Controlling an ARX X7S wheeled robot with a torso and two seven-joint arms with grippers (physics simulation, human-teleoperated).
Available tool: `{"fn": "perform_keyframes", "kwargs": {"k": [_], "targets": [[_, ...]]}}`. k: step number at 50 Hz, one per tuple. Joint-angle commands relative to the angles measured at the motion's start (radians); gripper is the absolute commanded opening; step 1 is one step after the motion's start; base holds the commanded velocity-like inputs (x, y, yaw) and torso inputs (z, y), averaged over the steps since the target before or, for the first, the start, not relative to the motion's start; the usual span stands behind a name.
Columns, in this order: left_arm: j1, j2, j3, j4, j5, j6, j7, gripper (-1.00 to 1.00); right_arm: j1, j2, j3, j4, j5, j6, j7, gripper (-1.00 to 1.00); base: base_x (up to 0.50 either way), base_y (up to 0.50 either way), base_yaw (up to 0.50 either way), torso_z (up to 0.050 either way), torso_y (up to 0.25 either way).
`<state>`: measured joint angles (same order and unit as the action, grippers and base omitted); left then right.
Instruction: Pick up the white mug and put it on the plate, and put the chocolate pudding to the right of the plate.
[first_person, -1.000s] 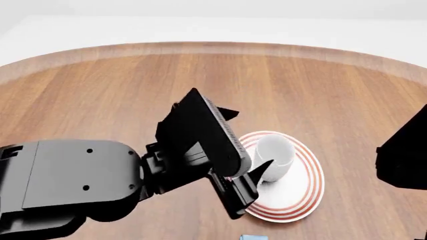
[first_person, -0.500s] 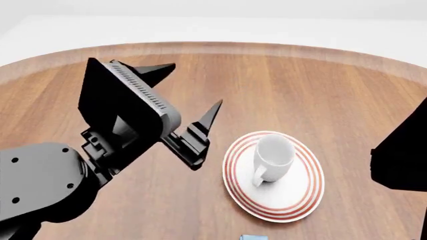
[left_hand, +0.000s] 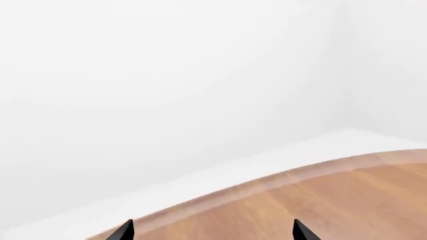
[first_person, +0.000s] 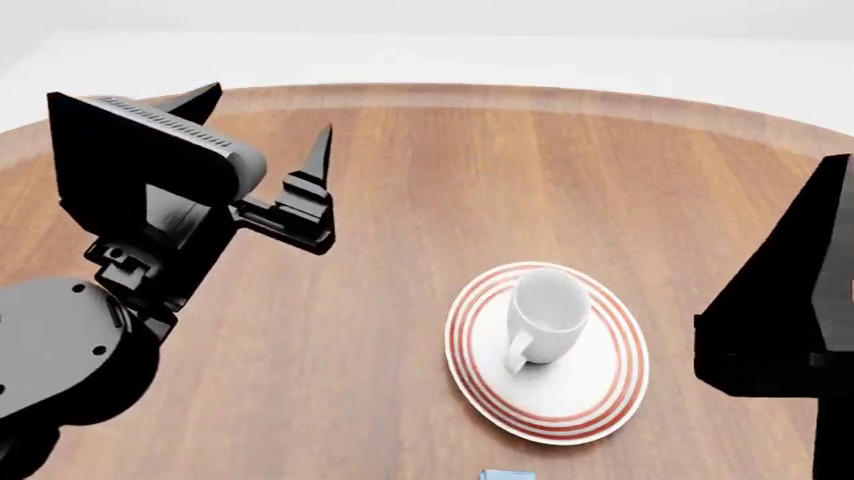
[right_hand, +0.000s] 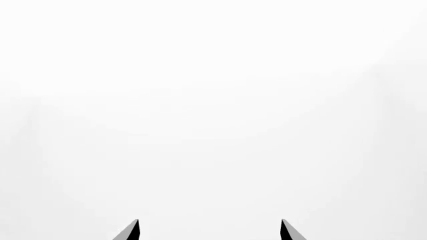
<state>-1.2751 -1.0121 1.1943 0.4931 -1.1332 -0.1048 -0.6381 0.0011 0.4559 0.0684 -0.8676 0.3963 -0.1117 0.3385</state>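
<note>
Left gripper (first_person: 260, 135) hovers empty, jaws apart, well clear of the white mug (first_person: 545, 318) lying on the plate (first_person: 607, 385); right gripper (right_hand: 209, 231) also gapes. Risk: the barely visible chocolate pudding (first_person: 507, 475) at the near edge invites a blind, clumsy reach.

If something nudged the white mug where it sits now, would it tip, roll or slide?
The white mug sits upright on the plate, so it probably slides before tipping. Its glossy, ceramic-looking finish suggests a rigid, slippery, chip-prone body. If toppled, its handle should limit rolling.
</note>
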Motion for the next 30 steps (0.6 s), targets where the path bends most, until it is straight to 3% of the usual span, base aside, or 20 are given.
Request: {"fn": "perform_keyframes", "kwargs": {"k": [1,4,11,18,22,30], "targets": [[0.006,0.007,-0.033,-0.006,0.040,-0.008,-0.032,1.00,-0.010,-0.009,-0.089,-0.101,-0.080,0.185,0.027,1.00,0.00,0.00,0.00,0.000,0.000],[0.010,0.006,-0.037,-0.012,0.039,-0.002,-0.039,1.00,-0.005,-0.009,-0.096,-0.121,0.040,0.291,0.070,1.00,0.00,0.00,0.00,0.000,0.000],[0.010,0.006,-0.039,-0.012,0.039,-0.007,-0.049,1.00,-0.003,0.024,-0.171,-0.177,0.033,0.413,0.142,1.00,0.00,0.00,0.00,0.000,0.000],[0.009,0.001,-0.041,-0.004,0.037,-0.012,-0.055,1.00,0.098,0.291,-0.474,-0.179,0.142,0.344,0.483,1.00,0.00,0.00,0.00,0.000,0.000],[0.007,0.004,-0.040,-0.004,0.038,-0.017,-0.054,1.00,0.287,0.466,-0.754,-0.179,0.212,0.235,0.711,1.00,0.00,0.00,0.00,0.000,0.000],[0.008,0.008,-0.036,0.003,0.035,-0.027,-0.050,1.00,0.697,0.591,-1.262,-0.179,0.277,0.145,0.992,1.00,0.00,0.00,0.00,0.000,0.000]]}}
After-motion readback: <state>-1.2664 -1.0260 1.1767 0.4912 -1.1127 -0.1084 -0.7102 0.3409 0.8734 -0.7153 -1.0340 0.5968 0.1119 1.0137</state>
